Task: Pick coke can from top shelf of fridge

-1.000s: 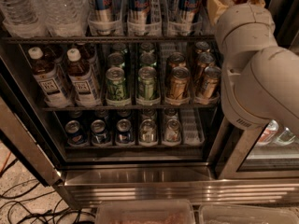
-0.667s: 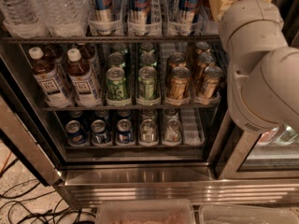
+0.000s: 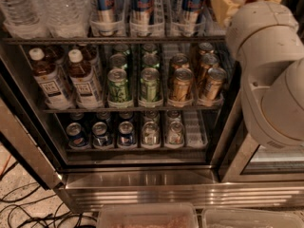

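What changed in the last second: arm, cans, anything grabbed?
The arm shifted slightly right and up along the right side of the fridge. The gripper stayed closed around a red can, so no new grasp or release shows. The blue cans, green cans, gold cans and bottles stayed put.

The speckled floor [image 3: 18, 186] at lower left carries the fridge [image 3: 142, 190] and loose black cables [image 3: 35, 216]. Two clear bins [image 3: 147, 216] lie before the fridge's base. The hand is partly in view, above the white arm [image 3: 273, 80] at right.
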